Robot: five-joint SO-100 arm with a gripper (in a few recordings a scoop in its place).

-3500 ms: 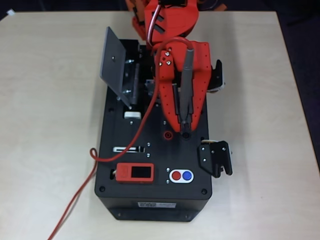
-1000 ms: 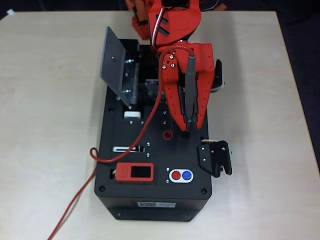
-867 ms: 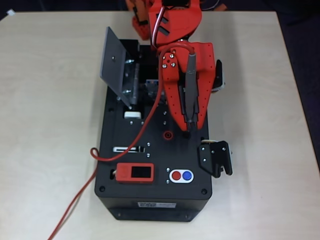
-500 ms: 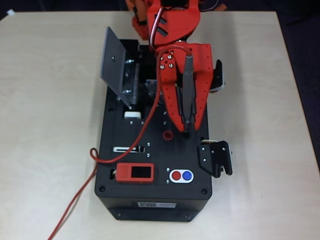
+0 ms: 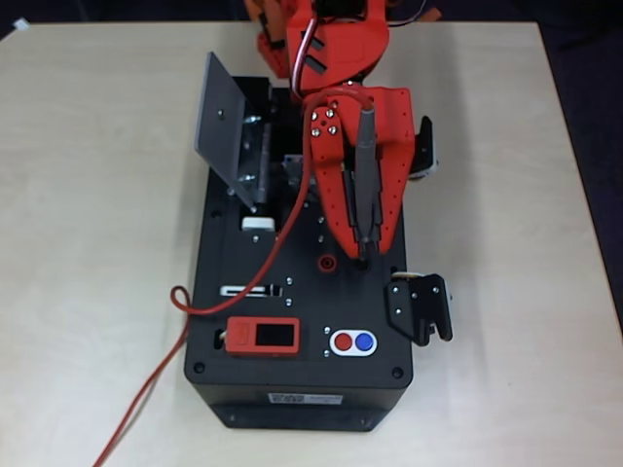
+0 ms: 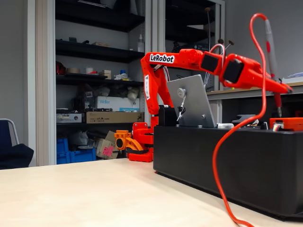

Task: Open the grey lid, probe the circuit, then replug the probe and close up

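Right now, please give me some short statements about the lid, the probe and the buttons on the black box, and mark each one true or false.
1. The flat light-grey metal lid stands open. True.
2. The red two-finger gripper holds the slim grey pen-shaped probe. True.
3. The probe's thin cable is blue. False: it is red.
4. The probe's dark tip rests on the round red and blue buttons. False: it is beside the round red socket.

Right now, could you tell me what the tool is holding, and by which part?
The tool holds the probe along its grey shaft, dark tip down over the box.
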